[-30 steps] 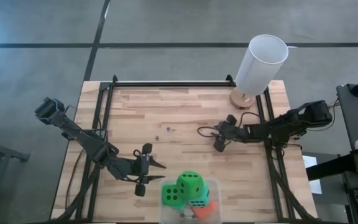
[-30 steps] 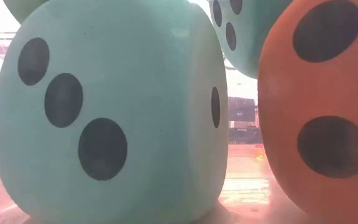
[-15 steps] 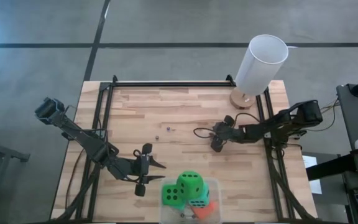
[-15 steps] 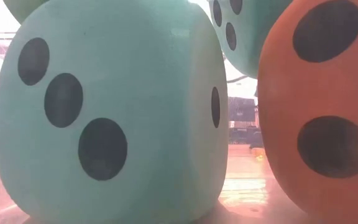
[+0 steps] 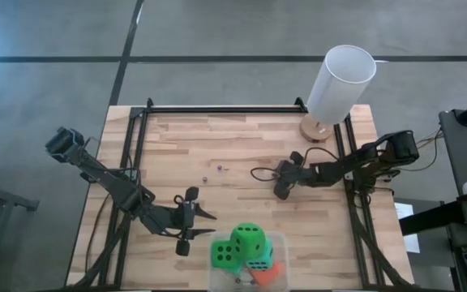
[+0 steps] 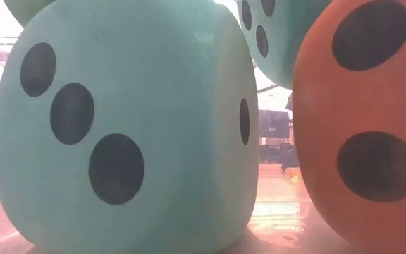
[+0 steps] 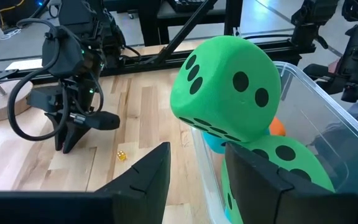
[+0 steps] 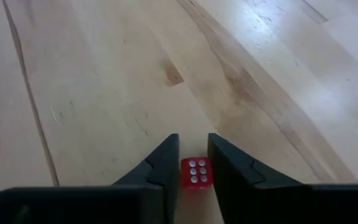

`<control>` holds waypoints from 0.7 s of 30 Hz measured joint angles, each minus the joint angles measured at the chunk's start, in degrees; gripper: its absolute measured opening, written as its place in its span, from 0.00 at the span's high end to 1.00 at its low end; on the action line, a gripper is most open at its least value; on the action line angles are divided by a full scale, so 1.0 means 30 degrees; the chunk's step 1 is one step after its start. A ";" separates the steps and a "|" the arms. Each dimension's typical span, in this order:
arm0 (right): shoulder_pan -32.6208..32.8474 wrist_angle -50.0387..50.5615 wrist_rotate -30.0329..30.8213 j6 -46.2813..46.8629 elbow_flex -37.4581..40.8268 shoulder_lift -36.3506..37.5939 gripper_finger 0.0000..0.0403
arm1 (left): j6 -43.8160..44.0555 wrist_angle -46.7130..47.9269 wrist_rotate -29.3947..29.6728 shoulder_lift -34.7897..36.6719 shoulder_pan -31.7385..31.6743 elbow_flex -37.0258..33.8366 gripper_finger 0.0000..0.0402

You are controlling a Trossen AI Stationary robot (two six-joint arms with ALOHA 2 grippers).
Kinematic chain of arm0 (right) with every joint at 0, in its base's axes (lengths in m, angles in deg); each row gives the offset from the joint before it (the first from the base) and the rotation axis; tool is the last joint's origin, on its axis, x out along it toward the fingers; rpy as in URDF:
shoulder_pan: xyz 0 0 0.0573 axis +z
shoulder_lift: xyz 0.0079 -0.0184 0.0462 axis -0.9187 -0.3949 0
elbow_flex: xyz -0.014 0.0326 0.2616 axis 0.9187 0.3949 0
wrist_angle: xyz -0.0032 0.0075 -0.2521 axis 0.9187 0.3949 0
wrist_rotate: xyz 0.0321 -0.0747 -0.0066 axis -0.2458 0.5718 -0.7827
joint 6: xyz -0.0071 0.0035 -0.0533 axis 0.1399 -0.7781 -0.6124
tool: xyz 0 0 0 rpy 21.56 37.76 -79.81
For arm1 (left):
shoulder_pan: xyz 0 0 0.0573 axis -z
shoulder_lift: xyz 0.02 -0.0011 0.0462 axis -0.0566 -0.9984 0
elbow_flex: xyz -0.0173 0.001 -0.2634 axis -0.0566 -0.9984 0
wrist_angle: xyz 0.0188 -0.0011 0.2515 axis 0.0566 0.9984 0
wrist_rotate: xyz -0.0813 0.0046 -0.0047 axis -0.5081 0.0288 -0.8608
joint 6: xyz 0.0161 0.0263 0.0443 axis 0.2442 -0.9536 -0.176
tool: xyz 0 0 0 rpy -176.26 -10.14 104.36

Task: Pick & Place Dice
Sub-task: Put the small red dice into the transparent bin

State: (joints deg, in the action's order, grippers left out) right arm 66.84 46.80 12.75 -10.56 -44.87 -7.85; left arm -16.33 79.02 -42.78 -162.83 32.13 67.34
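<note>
A pale wooden bench (image 5: pixel 242 146) stands on a grey floor crossed by dark lines. In the high view a white tube (image 5: pixel 343 81) on a round wooden base stands at the bench's upper right corner.

The right end effector (image 8: pixel 193 146) is right of the high view's centre, tips down at the boards. Its fingers are drawn narrow around a small red die (image 8: pixel 195 172), one finger against each side. The die sits on the wood with six white pips up.

The left end effector (image 7: pixel 197 155) is in the lower middle of the high view, just left of a clear bin (image 7: pixel 303 74). Its fingers stand partly apart and hold nothing. They point towards the bin's near corner.

The bin sits at the bottom centre edge of the bench and holds the big dice. A green die (image 7: pixel 229 81) rides on top, tilted, rising above the rim. A second green die (image 7: pixel 278 168) lies beside it, lower. Under them a teal die (image 6: pixel 118 127) and an orange die (image 6: pixel 365 127) rest on the bin floor, close together. Another teal one (image 6: pixel 280 35) sits above the gap between them.

A small yellow die (image 7: pixel 121 155) lies loose on the bench, between the bin and the right arm. Two more tiny specks lie left of the high view's centre, too small to make out.
</note>
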 joint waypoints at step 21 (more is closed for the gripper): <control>-0.0007 0.0065 -0.0167 -0.0007 0.0044 0.0015 0.87 | -0.0005 0.0000 0.0000 0.0000 0.0000 0.0000 0.61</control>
State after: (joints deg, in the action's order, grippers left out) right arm 66.82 46.99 12.25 -10.58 -44.73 -7.80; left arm -16.35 79.02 -42.78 -162.83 32.13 67.34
